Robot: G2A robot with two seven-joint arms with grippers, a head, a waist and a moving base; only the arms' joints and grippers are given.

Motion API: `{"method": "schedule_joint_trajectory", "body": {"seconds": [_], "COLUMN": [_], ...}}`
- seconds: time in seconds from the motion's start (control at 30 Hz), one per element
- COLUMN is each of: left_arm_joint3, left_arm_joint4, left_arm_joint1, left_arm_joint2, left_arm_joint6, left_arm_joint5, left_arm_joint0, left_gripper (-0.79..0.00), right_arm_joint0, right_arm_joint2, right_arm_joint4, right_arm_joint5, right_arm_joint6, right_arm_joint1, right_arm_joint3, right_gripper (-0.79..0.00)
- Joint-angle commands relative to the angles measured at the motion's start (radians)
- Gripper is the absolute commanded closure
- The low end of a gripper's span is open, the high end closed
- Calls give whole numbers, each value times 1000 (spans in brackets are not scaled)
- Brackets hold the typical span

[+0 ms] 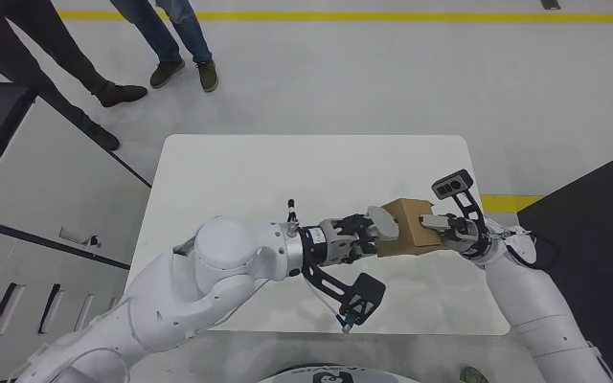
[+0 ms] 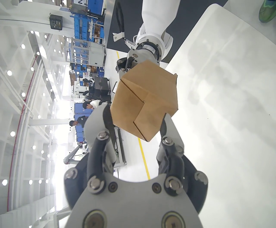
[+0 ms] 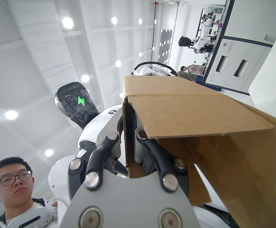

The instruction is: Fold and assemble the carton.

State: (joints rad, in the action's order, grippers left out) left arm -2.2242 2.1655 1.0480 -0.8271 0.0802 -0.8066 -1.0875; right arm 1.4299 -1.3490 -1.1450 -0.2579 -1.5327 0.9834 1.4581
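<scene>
While carton point(image 1: 410, 230) hangs above table point(image 1: 239, 172) | left gripper point(image 1: 383, 226) releases closed end | right gripper point(image 1: 437, 223) pinches open-end wall

carton point(image 2: 148, 97): plain brown cardboard on every face I can see, no print or label on it

placard point(image 2: 80, 1): white board high up in the hall behind, dark mark on it, but the frame edge cuts it off so I can't make it out

cabinet point(image 3: 254, 62): tiny line of lettering near the handle slots, way too small to read

floor line point(image 1: 335, 16): yellow stripe on the grey floor past the table, just a stripe with no writing

verdict: honestly nothing here is legible
</scene>
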Motion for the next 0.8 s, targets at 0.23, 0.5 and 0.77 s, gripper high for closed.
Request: {"method": "schedule_joint_trajectory", "body": {"seconds": [0.23, 0.5, 0.77], "left_arm_joint3": [-49, -50, 86], "left_arm_joint4": [-382, -438, -834], "left_arm_joint1": [-16, -21, -25], "left_arm_joint2": [-205, -234, -360], "left_arm_joint6": [-100, -137, -41], "left_arm_joint5": [-102, -147, -102], "left_arm_joint0": [-123, -144, -216], "left_gripper": [-785, -785, -785], "right_arm_joint0": [9, 15, 15], "right_arm_joint2": [-134, -166, -166], "right_arm_joint4": [270, 359, 359], "right_arm_joint5": [-116, -148, -148], "right_arm_joint6": [86, 119, 119], "right_arm_joint1": [-18, -23, -23], "right_arm_joint3": [122, 162, 162], "right_gripper": [0, 0, 0]}}
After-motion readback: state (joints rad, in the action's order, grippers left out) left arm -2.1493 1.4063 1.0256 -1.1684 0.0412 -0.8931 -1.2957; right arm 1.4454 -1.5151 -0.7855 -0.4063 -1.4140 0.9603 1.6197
